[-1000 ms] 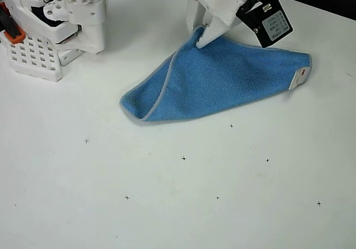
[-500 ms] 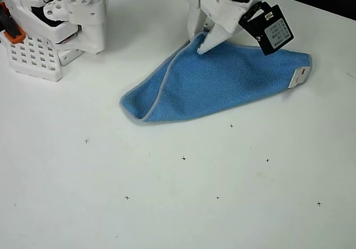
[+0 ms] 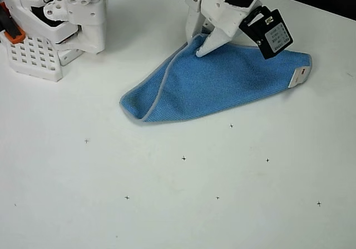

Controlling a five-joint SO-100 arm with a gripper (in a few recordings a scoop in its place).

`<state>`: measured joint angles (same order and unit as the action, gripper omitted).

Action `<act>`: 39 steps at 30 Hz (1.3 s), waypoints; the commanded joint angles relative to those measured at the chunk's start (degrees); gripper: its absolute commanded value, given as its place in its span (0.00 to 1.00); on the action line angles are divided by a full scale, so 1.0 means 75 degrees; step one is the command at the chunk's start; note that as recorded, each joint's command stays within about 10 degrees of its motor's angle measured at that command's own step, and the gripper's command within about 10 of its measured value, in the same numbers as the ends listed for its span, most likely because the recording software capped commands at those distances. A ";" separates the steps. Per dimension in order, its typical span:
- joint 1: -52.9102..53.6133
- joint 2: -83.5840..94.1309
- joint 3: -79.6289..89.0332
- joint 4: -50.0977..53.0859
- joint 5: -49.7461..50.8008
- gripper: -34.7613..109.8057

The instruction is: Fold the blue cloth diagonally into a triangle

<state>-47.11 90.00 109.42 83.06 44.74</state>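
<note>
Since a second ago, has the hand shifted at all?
Yes. The hand has moved slightly down towards the table, its jaws starting to open at the cloth's top corner.

White tag [image 3: 298, 77] on blue cloth [image 3: 217, 85], red print unreadable; camera label [image 3: 276, 36] illegible

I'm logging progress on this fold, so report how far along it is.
Done: the medium-blue microfibre cloth already lies doubled into a rough triangle on the white table, its white tag at the right corner. In hand: the white gripper sits at the top corner, jaws slightly apart. Left: letting go, and perhaps flattening the bulging left fold.
</note>
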 commanded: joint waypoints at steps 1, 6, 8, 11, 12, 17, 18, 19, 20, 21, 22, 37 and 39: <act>-0.0012 0.0199 -0.0352 -0.0012 -0.0129 0.39; 0.0187 0.0234 -0.0598 0.0117 -0.0539 0.46; 0.0270 0.0246 -0.0691 0.0246 -0.0633 0.47; 0.0387 0.0293 -0.0809 0.0363 -0.0797 0.47; 0.0457 0.0340 -0.0820 0.0363 -0.0902 0.47; 0.0738 0.0586 -0.1020 0.0645 -0.1219 0.47; 0.0844 0.0598 -0.1148 0.0785 -0.1359 0.47; 0.0973 0.0621 -0.1277 0.0891 -0.1547 0.47; 0.1125 0.0656 -0.1395 0.0961 -0.1770 0.47; 0.1277 0.0691 -0.1512 0.1031 -0.2004 0.47; 0.1441 0.0715 -0.1652 0.1137 -0.2215 0.47; 0.4664 0.2704 0.1533 -0.0012 -0.5438 0.47; 0.4945 0.3021 0.2145 -0.0434 -0.5801 0.47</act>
<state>-13.01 104.15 119.53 84.11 4.75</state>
